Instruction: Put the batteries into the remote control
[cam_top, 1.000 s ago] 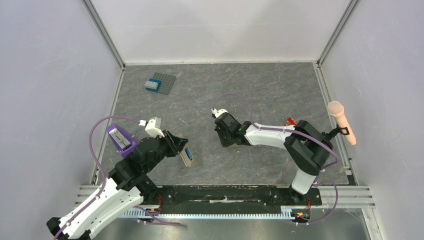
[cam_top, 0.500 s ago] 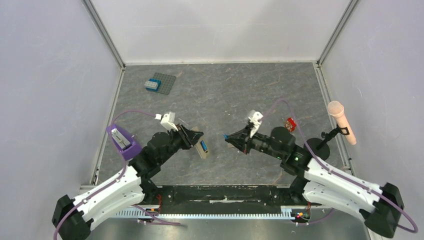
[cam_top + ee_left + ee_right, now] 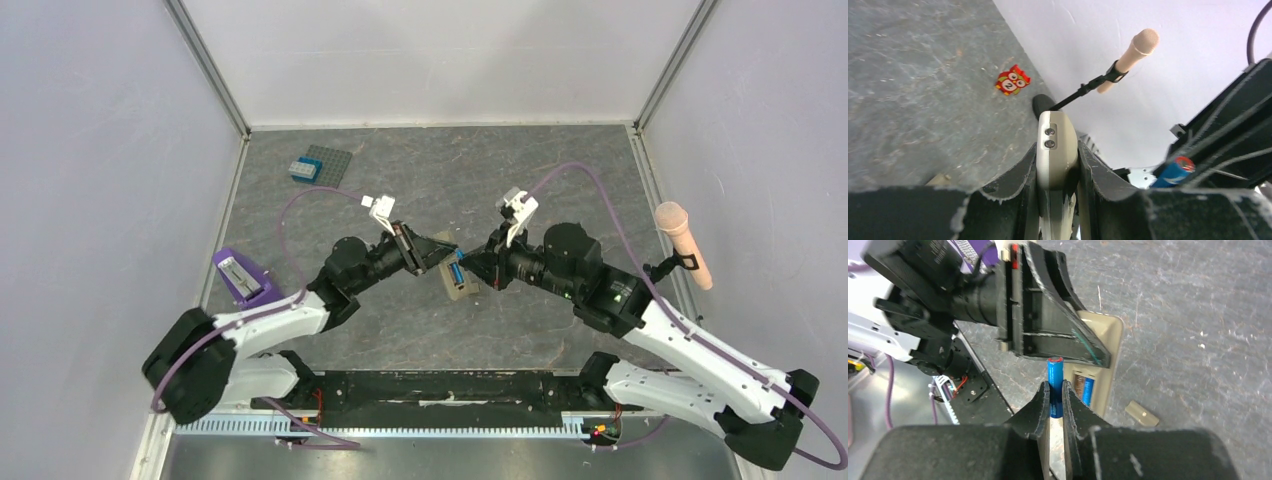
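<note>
My left gripper (image 3: 1058, 162) is shut on the remote control (image 3: 1057, 142), holding it by its edges above the table in the middle (image 3: 464, 289). From the right wrist view the remote control (image 3: 1105, 340) shows its open back recess. One blue battery (image 3: 1088, 390) sits in that recess beside a bare slot with a spring. My right gripper (image 3: 1056, 395) is shut on a second blue battery (image 3: 1054, 377), red tip outward, just left of the recess and close under the left gripper's fingers (image 3: 1058, 335). That held battery (image 3: 1173, 171) also shows at the right of the left wrist view.
A small tan cover piece (image 3: 1142, 413) lies on the grey table under the remote. An owl sticker (image 3: 1012, 83) lies to the right, near a microphone on a stand (image 3: 683, 243). A purple holder (image 3: 243, 277) sits at the left edge; a blue brick on a grey plate (image 3: 318, 165) at the back left.
My left arm has swung in to the middle. The left gripper carried the remote rightward; the right gripper lifted its battery off the table and brought it up beside the remote's recess.
</note>
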